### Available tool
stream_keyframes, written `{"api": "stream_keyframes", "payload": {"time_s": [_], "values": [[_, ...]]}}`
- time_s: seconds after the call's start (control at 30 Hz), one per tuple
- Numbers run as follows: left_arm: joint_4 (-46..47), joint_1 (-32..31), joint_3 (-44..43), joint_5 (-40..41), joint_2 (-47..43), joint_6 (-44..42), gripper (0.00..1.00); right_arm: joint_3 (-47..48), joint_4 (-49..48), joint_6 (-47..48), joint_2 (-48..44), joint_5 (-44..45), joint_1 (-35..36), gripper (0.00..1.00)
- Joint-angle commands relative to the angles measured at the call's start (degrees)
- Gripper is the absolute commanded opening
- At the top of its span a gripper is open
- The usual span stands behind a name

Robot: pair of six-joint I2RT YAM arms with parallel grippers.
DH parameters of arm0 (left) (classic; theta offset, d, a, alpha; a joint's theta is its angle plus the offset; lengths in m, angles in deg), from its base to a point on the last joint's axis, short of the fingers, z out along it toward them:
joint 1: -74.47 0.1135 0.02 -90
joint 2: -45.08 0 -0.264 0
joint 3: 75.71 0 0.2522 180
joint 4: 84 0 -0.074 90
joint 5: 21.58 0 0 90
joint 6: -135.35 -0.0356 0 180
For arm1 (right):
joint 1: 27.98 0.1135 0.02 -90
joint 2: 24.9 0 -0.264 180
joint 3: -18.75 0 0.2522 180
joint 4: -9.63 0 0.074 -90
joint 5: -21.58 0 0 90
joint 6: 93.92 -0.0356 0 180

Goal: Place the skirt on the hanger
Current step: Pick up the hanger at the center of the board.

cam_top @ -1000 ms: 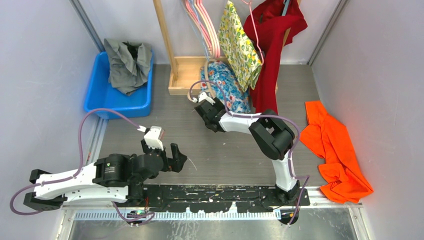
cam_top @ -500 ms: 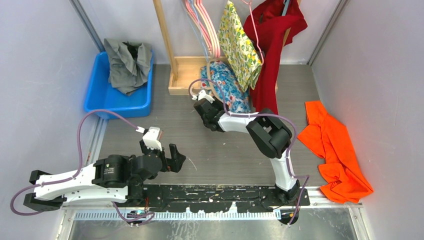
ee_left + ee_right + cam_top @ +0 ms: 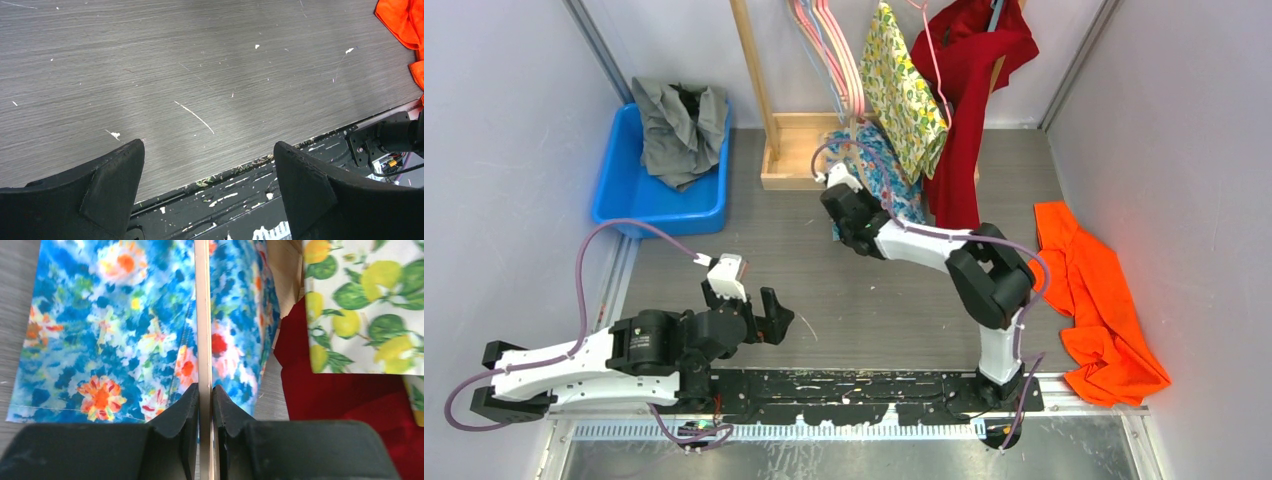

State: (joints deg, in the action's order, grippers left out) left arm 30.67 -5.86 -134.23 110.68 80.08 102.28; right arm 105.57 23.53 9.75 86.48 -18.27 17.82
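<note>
Skirt (image 3: 100, 330) behind hanger (image 3: 202, 315) in right claw (image 3: 205, 388)

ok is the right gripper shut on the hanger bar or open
Shut on it. In the wrist view the right gripper pinches the beige hanger bar between its fingers, the blue floral skirt behind.

Bright, even overhead light with soft shadows throughout (the wrist views' near foreground slightly soft), no glare.
</note>
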Motion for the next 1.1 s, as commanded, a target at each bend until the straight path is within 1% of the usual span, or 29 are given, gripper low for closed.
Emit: {"api": "stream_keyframes", "payload": {"time_s": [0.0, 0.23, 0.37, 0.5, 0.6, 0.83, 1.07], "values": [[-1.2, 0.2, -0.5, 2.3, -1.5, 1.0, 1.0, 0.7, 3.7, -8.9, -10.0, -7.3, -2.8, 0.02], [-1.7, 0.2, -1.0, 2.5, -1.8, 1.0, 1.0, 3.0, 16.2, -18.3, -19.6, -24.3, -9.0, 0.02], [-0.9, 0.2, -1.0, 2.5, -1.5, 0.8, 1.0, 2.7, 21.2, -20.8, -23.9, -30.0, -11.1, 0.02], [-0.6, 0.2, -1.4, 2.3, -0.9, 0.6, 1.0, 2.0, 23.7, -22.5, -28.5, -31.5, -11.8, 0.02], [-0.5, 0.2, -1.5, 2.3, -0.6, 0.4, 1.0, 3.5, 25.3, -23.7, -31.4, -34.9, -12.6, 0.02], [-0.2, 0.2, -1.3, 2.3, -0.5, 0.3, 1.0, 12.2, 31.0, -24.8, -33.5, -36.6, -13.8, 0.02], [-0.4, 0.2, -1.9, 2.1, 0.6, -0.1, 1.0, 25.4, 33.8, -23.5, -30.3, -37.0, -16.2, 0.02]]}}
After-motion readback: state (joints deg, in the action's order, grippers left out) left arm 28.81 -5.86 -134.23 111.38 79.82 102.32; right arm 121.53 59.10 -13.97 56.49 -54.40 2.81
